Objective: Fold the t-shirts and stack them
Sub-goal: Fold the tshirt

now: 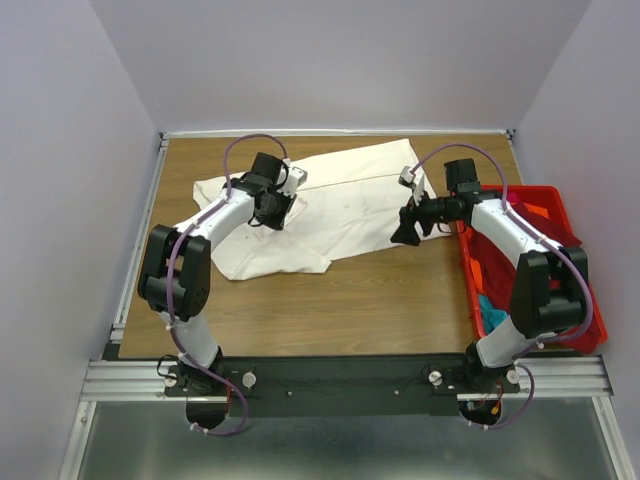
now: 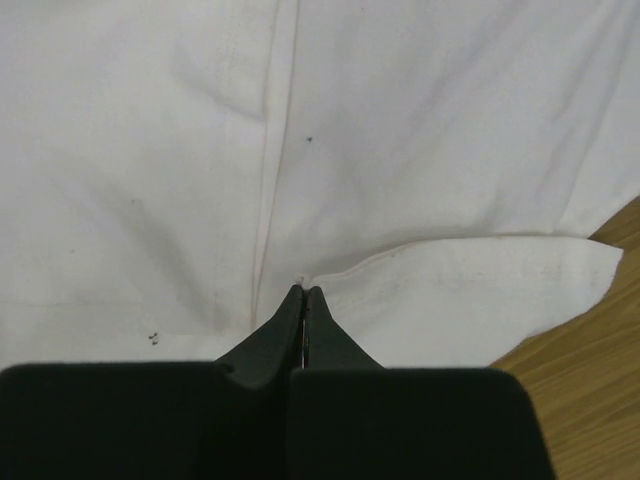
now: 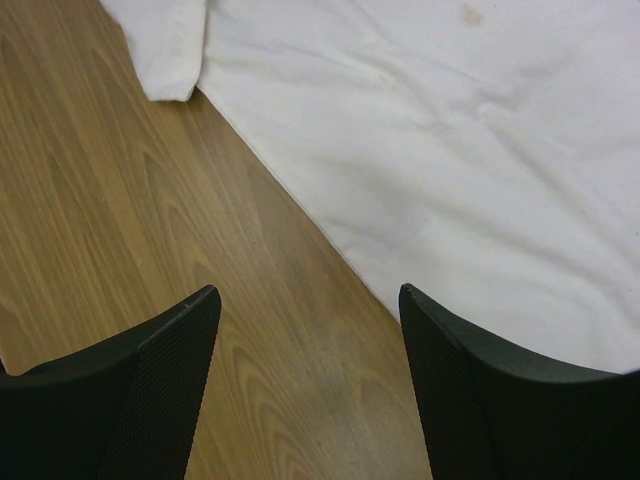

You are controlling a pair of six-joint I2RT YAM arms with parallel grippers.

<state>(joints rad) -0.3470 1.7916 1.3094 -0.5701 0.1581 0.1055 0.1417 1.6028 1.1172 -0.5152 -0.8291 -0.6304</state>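
A cream-white t-shirt (image 1: pixel 350 195) lies spread and rumpled across the far half of the wooden table. My left gripper (image 1: pixel 272 212) is down on its left part. In the left wrist view the left gripper (image 2: pixel 303 292) is shut, its tips pinching the shirt (image 2: pixel 430 150) where a seam meets a folded hem. My right gripper (image 1: pixel 407 235) hovers at the shirt's right near edge. In the right wrist view it (image 3: pixel 310 300) is open and empty over bare wood, with the shirt's edge (image 3: pixel 480 130) just beyond its fingertips. Teal cloth (image 1: pixel 490 312) and dark red cloth (image 1: pixel 560 228) lie in the crate.
A red plastic crate (image 1: pixel 580 335) stands along the table's right side, close to the right arm. Bare wood (image 1: pixel 340 310) lies between the shirt and the arm bases. Grey walls close in the table on three sides.
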